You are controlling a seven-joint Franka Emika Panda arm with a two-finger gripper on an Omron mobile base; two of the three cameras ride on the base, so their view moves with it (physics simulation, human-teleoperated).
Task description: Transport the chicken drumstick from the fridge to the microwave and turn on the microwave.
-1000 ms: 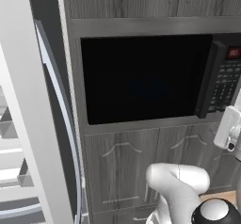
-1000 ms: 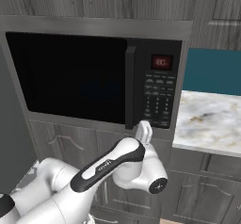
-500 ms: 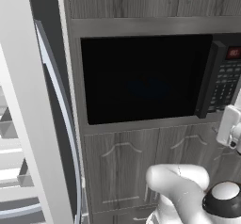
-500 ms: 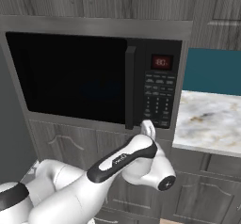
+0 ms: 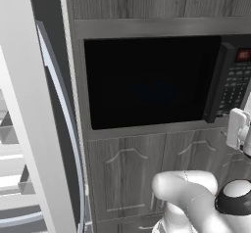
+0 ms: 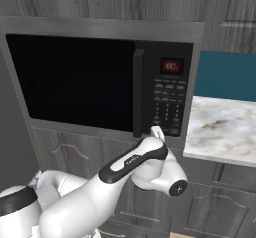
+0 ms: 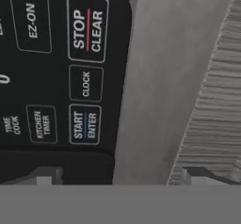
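The black microwave (image 5: 152,82) has its dark glass door shut, a vertical handle and a lit red display (image 6: 171,66). My gripper (image 6: 156,131) is up against the lower corner of the microwave's keypad (image 6: 167,104). It also appears at the right edge (image 5: 236,128) of the left base view. Its fingertips (image 7: 44,176) stand wide apart, open, with nothing between them. Close ahead are the START ENTER button (image 7: 84,124), CLOCK and STOP CLEAR (image 7: 88,28). The fridge door (image 5: 22,109) with its curved handle stands open at left. The chicken drumstick is out of view.
Grey wood cabinet doors (image 5: 127,178) run under the microwave and more sit above it. A marble counter (image 6: 220,129) with a teal wall behind it lies to the right. My white arm (image 6: 100,192) crosses the lower foreground.
The elbow has swung right and higher, and the hand has edged slightly up and right along the bottom of the keypad. The jaws have stayed open.
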